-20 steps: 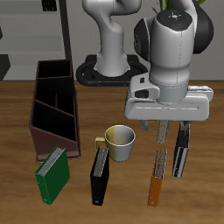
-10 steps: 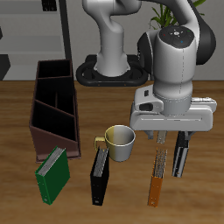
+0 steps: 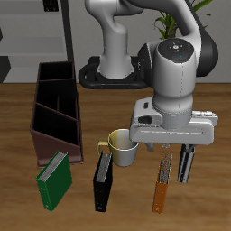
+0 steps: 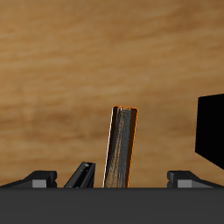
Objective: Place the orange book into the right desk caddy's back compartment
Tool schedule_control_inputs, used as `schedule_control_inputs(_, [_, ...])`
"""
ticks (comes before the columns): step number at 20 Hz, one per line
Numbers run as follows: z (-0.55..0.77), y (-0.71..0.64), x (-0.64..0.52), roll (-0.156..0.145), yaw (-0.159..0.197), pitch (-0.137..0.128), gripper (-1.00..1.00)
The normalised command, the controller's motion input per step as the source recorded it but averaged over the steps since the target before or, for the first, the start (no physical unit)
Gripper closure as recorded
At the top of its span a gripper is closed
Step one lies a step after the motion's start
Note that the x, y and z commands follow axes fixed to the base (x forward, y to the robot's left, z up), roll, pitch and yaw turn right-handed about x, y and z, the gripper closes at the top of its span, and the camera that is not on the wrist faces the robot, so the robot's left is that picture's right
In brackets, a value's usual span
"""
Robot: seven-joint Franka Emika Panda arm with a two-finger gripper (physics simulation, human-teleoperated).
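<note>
Wood-grain table under it all, and the gripper hangs just above the orange book, a thin hard-edged slab standing near the front edge, its fingers apart with nothing between them. Risk, I'd say: that slim spine slips the pinch, or a finger knocks the black book just beside it. Well apart waits the right desk caddy, a tall maroon box with rigid partitions.

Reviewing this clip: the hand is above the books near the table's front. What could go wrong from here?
The orange book stands thin on its edge, so an off-centre close of the hand could tip it. A dark book stands close beside it and might get nudged or caught instead. The right desk caddy is across the table, past the yellow mug, so a low carry could clip the mug.
</note>
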Motion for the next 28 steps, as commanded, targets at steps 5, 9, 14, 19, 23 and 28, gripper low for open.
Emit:
schedule_control_inputs(5, [-0.18,0.00,0.01,0.008,0.005,0.005,-1.00])
schedule_control_inputs(9, [-0.19,-0.03,0.03,-0.003,-0.006,0.021,-1.00])
schedule_control_inputs(14, [-0.15,-0.04,0.05,0.001,-0.020,0.021,-1.00])
schedule_control_inputs(19, [-0.24,-0.06,0.08,-0.010,-0.022,0.045,-1.00])
schedule_control_inputs(23, [-0.22,-0.05,0.06,-0.015,-0.017,0.026,-1.00])
schedule_control_inputs(28, [-0.16,-0.03,0.00,0.012,-0.007,0.018,-1.00])
